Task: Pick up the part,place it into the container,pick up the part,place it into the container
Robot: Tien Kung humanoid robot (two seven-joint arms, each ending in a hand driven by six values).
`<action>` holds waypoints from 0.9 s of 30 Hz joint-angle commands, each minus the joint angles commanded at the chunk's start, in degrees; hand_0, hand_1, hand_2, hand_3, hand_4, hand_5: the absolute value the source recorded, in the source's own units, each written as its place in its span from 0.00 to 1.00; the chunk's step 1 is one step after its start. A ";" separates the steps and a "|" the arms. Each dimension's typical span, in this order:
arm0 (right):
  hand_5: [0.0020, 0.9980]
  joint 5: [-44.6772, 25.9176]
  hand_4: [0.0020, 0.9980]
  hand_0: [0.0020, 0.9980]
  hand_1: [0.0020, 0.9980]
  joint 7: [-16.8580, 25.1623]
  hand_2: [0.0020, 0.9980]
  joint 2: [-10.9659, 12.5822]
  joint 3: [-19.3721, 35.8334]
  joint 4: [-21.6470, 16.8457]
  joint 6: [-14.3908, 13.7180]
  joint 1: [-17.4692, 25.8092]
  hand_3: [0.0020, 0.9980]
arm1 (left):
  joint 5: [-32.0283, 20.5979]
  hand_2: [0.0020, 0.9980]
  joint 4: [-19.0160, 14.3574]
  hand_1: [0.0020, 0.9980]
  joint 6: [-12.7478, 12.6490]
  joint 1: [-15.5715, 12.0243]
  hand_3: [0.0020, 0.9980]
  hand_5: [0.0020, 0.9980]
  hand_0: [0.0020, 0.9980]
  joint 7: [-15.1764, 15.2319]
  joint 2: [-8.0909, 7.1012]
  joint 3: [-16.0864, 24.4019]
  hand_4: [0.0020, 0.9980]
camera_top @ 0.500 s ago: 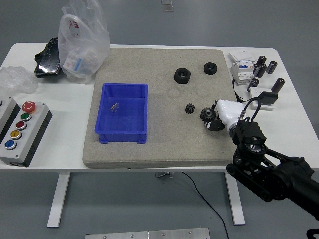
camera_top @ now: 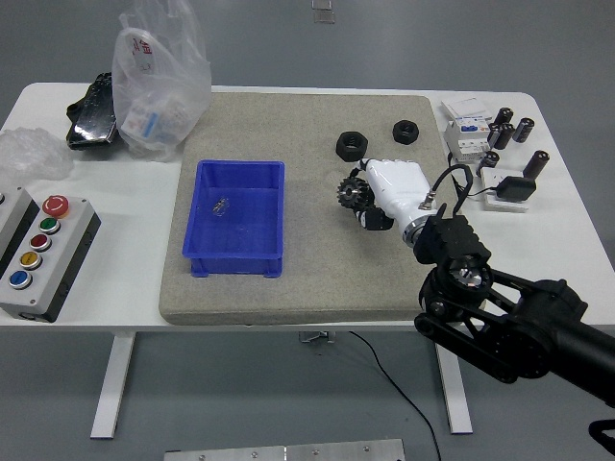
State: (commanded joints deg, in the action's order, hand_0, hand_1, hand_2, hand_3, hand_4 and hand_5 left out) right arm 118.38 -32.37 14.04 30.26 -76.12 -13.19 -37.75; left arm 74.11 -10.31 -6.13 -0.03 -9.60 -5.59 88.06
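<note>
Here the right robot hand is over the grey felt mat, its black fingers curled around a small black gear — the toothed rim pokes out on the hand's left side, so the hold looks to be across the gear's faces and hub. The hand sits to the right of the blue container, with open mat between them. The container already carries one small, pale part on its floor.

The gear looks rigid and compact, probably metal or hard plastic, so it should take a firm squeeze without harm; its teeth give some bite, though the flat faces could slip if the pinch is light. Judging by the task, the carry to the left and a release above the bin remain.

Two black hex nuts lie on the far part of the mat — likely candidates for another pick, best taken across opposite flats. The left arm is not visible. A push-button control box sits at the table's left edge.
</note>
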 joint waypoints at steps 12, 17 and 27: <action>0.02 -1.82 0.32 0.25 0.42 2.02 0.35 -6.80 -11.17 -1.51 -3.82 -7.41 0.41 | 0.06 0.59 0.00 0.62 -0.06 -0.08 0.66 0.37 0.67 -0.30 0.00 -0.03 0.76; 0.23 -1.87 0.27 0.31 0.60 1.85 0.66 -7.50 -12.39 -0.15 -2.52 -8.08 0.64 | 0.17 0.59 0.00 0.62 -0.11 -0.18 0.66 0.37 0.67 -0.42 -0.03 0.16 0.76; 0.21 -2.34 0.47 0.33 0.68 1.88 0.79 -7.57 -13.30 0.15 0.28 -7.86 0.76 | 0.39 0.59 0.00 0.62 -0.13 -0.16 0.66 0.37 0.67 -0.42 -0.01 0.33 0.76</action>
State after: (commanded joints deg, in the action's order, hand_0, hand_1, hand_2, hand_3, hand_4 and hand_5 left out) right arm 116.04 -30.49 6.47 16.95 -75.97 -12.91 -45.61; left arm 74.50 -10.31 -6.27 -0.19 -10.01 -5.60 88.40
